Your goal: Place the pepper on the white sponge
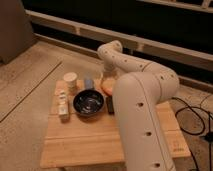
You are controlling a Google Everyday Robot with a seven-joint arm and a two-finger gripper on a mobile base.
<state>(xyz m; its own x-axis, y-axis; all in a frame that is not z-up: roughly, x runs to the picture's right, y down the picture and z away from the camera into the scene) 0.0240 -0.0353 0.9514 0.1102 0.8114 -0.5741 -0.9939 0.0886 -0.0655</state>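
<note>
The pepper (pixel 106 88) is a small orange-red piece lying on the wooden table (pixel 85 142), just right of the dark bowl (pixel 90 103) and partly hidden by my arm. The white sponge (pixel 63 103) lies along the table's left edge, left of the bowl. My gripper (pixel 105 80) hangs down from the arm's bend directly above the pepper; whether it is touching it I cannot tell.
A round cream cup (pixel 70 80) stands at the table's back left. A small grey block (pixel 89 82) stands behind the bowl. A small black rectangular object (pixel 110 105) lies right of the bowl. My bulky white arm (pixel 142 115) covers the table's right side. Cables lie on the floor at right.
</note>
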